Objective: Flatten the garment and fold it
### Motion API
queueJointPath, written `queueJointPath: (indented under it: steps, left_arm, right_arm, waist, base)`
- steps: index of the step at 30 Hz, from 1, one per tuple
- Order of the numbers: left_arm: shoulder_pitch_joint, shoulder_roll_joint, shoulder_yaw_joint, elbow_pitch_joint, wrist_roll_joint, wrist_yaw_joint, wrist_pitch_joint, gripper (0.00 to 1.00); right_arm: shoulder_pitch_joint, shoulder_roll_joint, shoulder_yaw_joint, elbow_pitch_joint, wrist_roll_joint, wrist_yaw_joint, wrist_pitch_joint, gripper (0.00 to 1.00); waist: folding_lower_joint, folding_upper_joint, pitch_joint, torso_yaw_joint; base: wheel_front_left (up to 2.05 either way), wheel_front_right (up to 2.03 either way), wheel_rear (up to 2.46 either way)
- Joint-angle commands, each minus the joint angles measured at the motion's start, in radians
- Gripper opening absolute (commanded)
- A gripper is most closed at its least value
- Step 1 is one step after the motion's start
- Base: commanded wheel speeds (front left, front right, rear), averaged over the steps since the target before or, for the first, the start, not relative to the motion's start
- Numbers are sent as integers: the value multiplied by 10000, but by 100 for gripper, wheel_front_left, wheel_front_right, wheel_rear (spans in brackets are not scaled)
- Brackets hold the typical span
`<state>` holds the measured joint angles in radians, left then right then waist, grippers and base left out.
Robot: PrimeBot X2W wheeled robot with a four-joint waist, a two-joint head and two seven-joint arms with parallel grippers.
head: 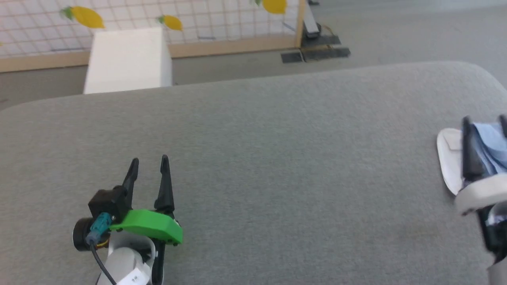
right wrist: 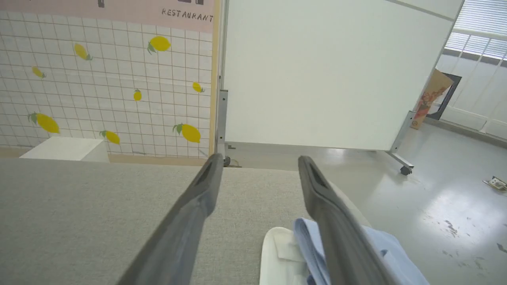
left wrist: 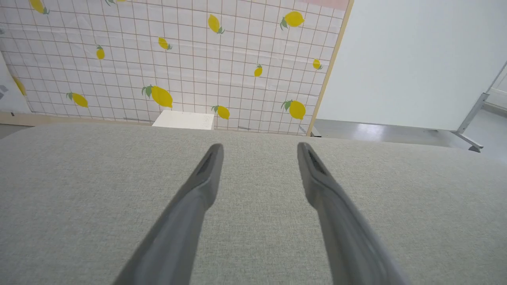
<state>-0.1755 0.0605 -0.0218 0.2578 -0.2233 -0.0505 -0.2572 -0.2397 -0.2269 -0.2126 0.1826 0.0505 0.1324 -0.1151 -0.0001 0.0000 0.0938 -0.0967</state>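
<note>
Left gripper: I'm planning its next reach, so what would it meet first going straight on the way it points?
Probably nothing soon: the left gripper points out across the grey cushion, and past its far edge stands the lemon-patterned panel. Its height over the cushion is unclear.

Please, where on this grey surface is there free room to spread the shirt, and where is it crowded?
The grey surface is bare across its middle and far side, from the left gripper over to the right gripper. Crowded: the right edge, where the bunched light blue shirt and the white tray under it lie at the right gripper.
</note>
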Motion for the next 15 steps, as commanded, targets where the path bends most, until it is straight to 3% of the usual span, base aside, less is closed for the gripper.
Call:
queueJointPath:
  steps: [1,8,15]
  left_arm:
    - [178,-42,-24,45,-58,42,-44,100]
    - [467,-76,-125,85,-103,82,-44,100]
    - [678,-95,-384,131,-217,70,-45,100]
  right_arm:
    - [332,153,164,-268,114,-17,-81,100]
    - [1466,716,1013,-1089,464,-17,-97,100]
    - [2279,1271,1185,-1464,427,-17,-190,100]
  waist:
    - [1,0,-597,621]
    - [1,0,-942,1075]
    - [1,0,-1074,1395]
  base:
    - [0,0,0]
    - [0,0,0]
    - [0,0,0]
